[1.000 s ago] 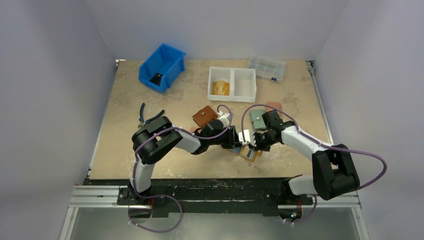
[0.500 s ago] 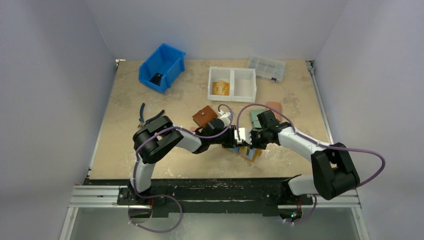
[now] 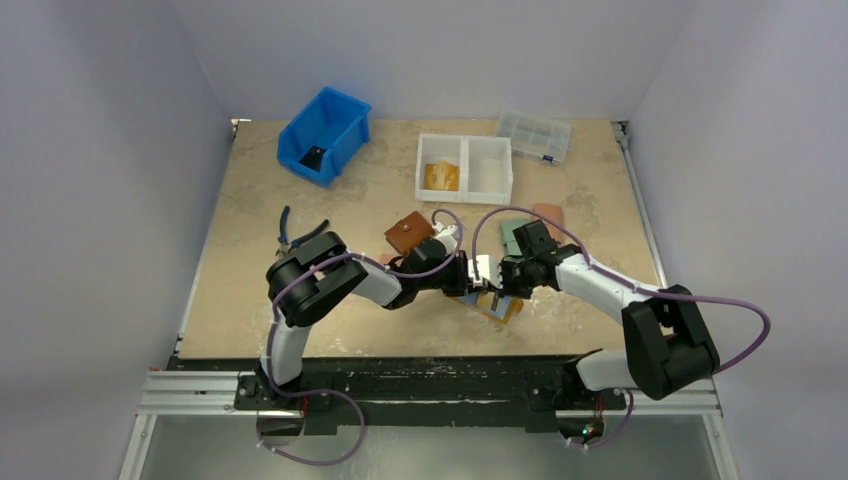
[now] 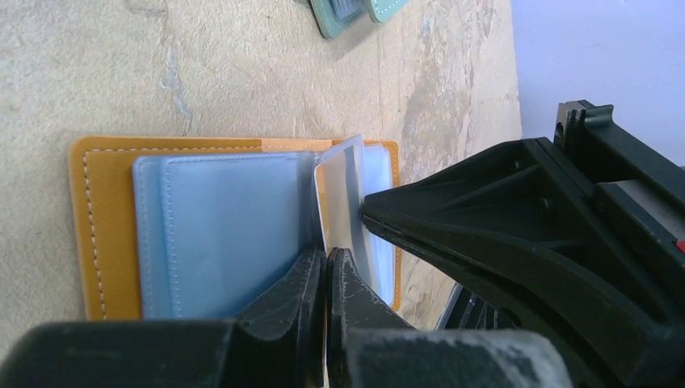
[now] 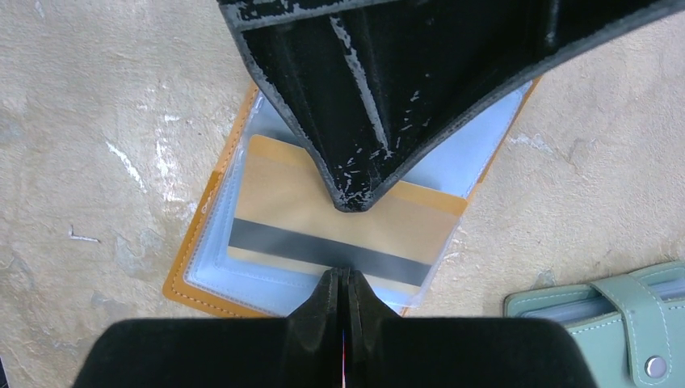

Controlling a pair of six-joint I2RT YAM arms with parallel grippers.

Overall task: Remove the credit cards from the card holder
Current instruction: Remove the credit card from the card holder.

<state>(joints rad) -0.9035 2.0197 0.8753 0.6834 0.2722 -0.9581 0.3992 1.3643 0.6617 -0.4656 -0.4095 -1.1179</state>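
Left gripper (image 4: 325, 271) — jaws pressed together at the edge of the clear bluish-grey plastic sleeves (image 4: 226, 226); whether a sleeve edge is caught between them cannot be told. Right gripper (image 5: 342, 283) — jaws likewise closed tight, nose to nose with the left one above the holder. Mustard-orange leather-like card holder (image 4: 101, 226): lies open and flat on the beige stone-patterned table (image 4: 202, 73), towards the front, between the two arms. Sleeves: fanned from the spine, one pale leaf standing raised against the right finger. Orange-yellow credit card (image 5: 283, 218) with a dark stripe: inside a sleeve, the left gripper's tip directly over it. Pale green snap wallet (image 5: 598, 315): near the holder, not touching.
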